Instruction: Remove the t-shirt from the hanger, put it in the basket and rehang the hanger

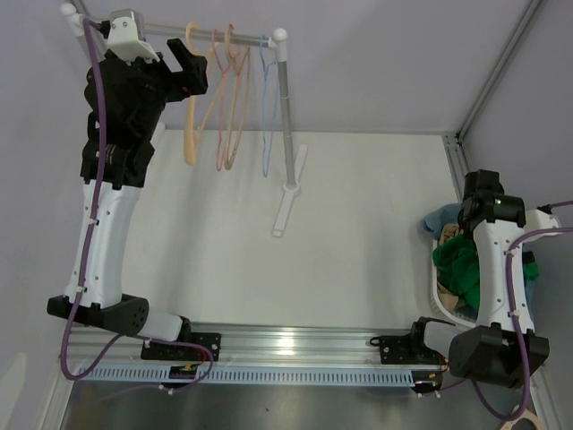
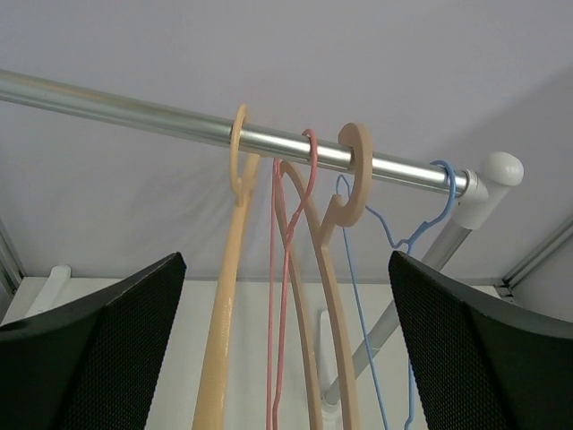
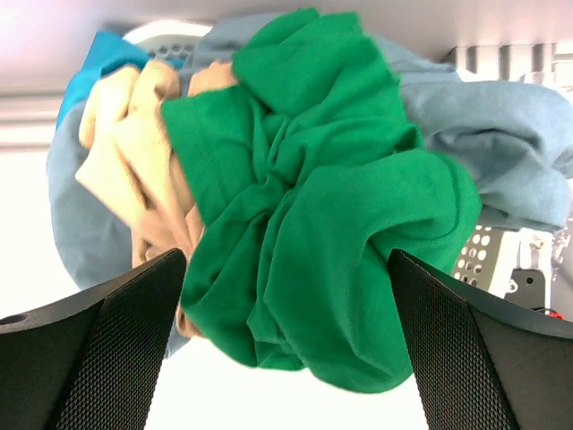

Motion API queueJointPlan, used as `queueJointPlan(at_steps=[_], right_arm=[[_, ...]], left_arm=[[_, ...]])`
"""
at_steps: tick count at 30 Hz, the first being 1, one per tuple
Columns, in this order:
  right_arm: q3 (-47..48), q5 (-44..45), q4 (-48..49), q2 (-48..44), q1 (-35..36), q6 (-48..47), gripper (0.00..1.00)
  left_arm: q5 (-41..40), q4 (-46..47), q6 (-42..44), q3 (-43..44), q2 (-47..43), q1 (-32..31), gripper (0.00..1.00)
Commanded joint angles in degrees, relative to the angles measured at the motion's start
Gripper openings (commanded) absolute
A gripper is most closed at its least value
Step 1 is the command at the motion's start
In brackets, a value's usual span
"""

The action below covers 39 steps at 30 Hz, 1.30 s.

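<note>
My left hand (image 2: 286,358) is spread wide and holds nothing. It sits up by the rail (image 2: 134,107), and the four bare hangers (image 2: 224,313) hang straight ahead of it, framed between its two fingers. My right hand (image 3: 286,358) is wide and empty too, close over the green t-shirt (image 3: 331,224), which lies crumpled right under its fingers on top of the other clothes (image 3: 501,125) in the white basket (image 3: 488,251).
</note>
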Motion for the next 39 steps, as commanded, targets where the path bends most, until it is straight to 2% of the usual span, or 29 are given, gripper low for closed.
queueJointPlan(at_steps=[1,5,8,10,11,12,14,15,18,19,22,23,26,28,31,35,39], right_arm=[[2.1,-0.3,-10.6,-0.6,2.4,1.7,0.99],[1.4,-2.7,-10.6,-3.8,6.9,2.9,0.99],[3.4,-1.0,-10.5,-5.7,7.9,2.9,0.99],[7.2,-0.3,-7.6,-6.3,8.0,-0.1,0.99],[8.2,-1.4,-5.1,-6.4,8.0,-7.0,0.99],[8.4,-3.0,-0.6,-7.2,8.0,-12.7,0.99],[6.3,-8.3,14.5,-10.7,8.0,-21.7,1.0],[4.8,-14.9,23.4,-12.2,8.0,-29.3,1.0],[-0.7,-25.9,37.9,-16.3,8.0,-38.3,0.99],[-1.3,-26.8,40.2,-16.4,8.0,-39.2,0.99],[-1.5,-34.0,48.4,-13.1,8.0,-44.2,0.99],[-1.2,-35.2,49.8,-11.6,8.0,-44.6,0.99],[2.0,-42.9,54.2,-4.2,8.0,-47.3,0.99],[5.2,-49.9,56.2,1.2,8.0,-49.1,0.99],[9.9,-55.4,55.5,6.5,7.9,-52.9,1.0],[8.4,-63.0,56.5,6.9,7.9,-53.9,1.0],[-1.2,-71.0,61.6,1.7,8.0,-54.1,0.99]], left_arm=[[-1.6,-0.8,-0.9,-0.6,-2.7,-1.9,0.99],[-2.4,0.9,-0.9,-3.2,-5.2,-3.4,0.99],[-3.3,1.0,-0.3,-3.6,-5.5,-4.5,0.99],[-3.5,1.0,-0.1,-3.7,-5.6,-5.0,0.99],[-3.5,1.0,-0.2,-3.6,-5.6,-5.1,1.0],[-3.3,0.8,-0.2,-3.7,-5.7,-5.2,1.0],[-2.1,0.3,-0.6,-3.7,-5.9,-5.3,1.0],[-1.8,-0.3,-0.6,-3.7,-6.5,-5.5,1.0],[-1.0,-1.3,-0.7,-6.2,-9.4,-6.3,0.99],[-1.3,-1.7,-0.7,-6.9,-10.5,-6.8,0.99],[-4.0,1.0,-0.4,-13.3,-17.9,-9.1,1.0],[-4.6,2.4,-0.2,-19.7,-20.3,-9.6,1.0],[-5.9,5.9,0.4,-27.9,-28.6,-11.1,0.99],[-6.4,4.9,0.6,-33.4,-31.9,-11.7,1.0],[-6.6,1.4,0.1,-40.6,-37.7,-11.8,0.99],[-7.3,-0.4,-0.7,-50.3,-45.5,-11.8,0.99],[-8.9,-3.1,-3.2,-58.5,-51.2,-11.8,0.99]])
